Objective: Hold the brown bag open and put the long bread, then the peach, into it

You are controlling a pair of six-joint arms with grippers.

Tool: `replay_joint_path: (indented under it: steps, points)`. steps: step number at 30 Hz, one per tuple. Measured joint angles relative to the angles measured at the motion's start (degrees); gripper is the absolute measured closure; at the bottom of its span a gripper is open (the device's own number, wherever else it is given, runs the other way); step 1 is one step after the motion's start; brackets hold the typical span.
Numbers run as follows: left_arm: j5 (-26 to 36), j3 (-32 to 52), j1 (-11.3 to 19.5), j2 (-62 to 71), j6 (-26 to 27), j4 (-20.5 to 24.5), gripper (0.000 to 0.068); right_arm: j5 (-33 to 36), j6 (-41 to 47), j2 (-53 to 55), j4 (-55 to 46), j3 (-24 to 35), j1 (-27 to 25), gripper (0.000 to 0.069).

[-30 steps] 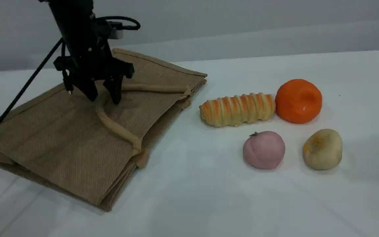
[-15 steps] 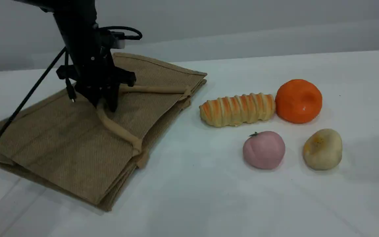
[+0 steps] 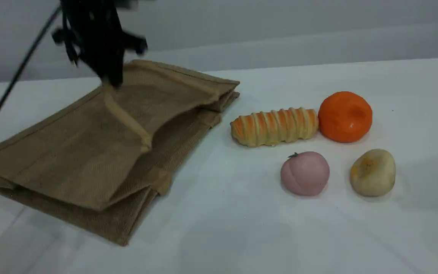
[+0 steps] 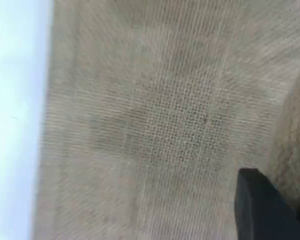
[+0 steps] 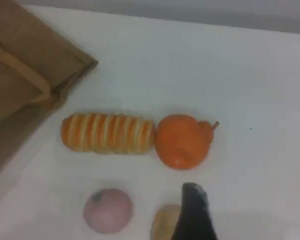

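Observation:
The brown bag (image 3: 70, 160) lies on the table's left side, its top panel pulled up so the mouth gapes toward the foods. My left gripper (image 3: 110, 80) is shut on the bag's beige handle (image 3: 126, 118) and holds it high. Woven bag cloth (image 4: 165, 125) fills the left wrist view, with a dark fingertip (image 4: 260, 210) at the bottom right. The long bread (image 3: 274, 126) lies right of the bag, and the pink peach (image 3: 305, 173) sits in front of it. The right wrist view has the bread (image 5: 107, 133) and peach (image 5: 108, 210) left of an empty fingertip (image 5: 194, 210) of my open right gripper.
An orange fruit (image 3: 345, 117) touches the bread's right end. A lumpy yellowish-beige round item (image 3: 373, 172) sits right of the peach. The left arm's black cable (image 3: 10, 87) slants down to the left edge. The right arm is out of the scene view.
My left gripper closed on the bag's handle and rose, lifting the top panel so the flat bag's mouth opened. The foods have not moved.

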Motion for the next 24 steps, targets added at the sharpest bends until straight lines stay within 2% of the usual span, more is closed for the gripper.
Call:
replay_joint_path:
  steps: [4, 9, 14, 19, 24]
  points:
    - [4.7, -6.1, 0.0, -2.7, 1.2, 0.0, 0.0601, 0.0, -0.2, 0.4, 0.0, 0.0, 0.0, 0.0235]
    - [4.8, -11.7, 0.0, -5.4, 1.3, -0.5, 0.0601, -0.1, -0.2, 3.3, 0.0, 0.0, 0.0, 0.0235]
    - [4.6, -11.9, 0.0, -9.7, 3.9, -4.0, 0.0601, -0.5, -0.2, 7.0, 0.2, 0.0, 0.0, 0.0235]
    - [4.6, -11.9, 0.0, -13.9, 6.1, -9.6, 0.0601, -1.2, -3.3, 11.2, 2.0, 0.0, 0.0, 0.0235]
    - [4.6, -11.8, 0.0, -17.2, 7.6, -10.5, 0.0601, -1.2, -10.7, 14.5, 8.4, 0.0, 0.1, 0.0235]
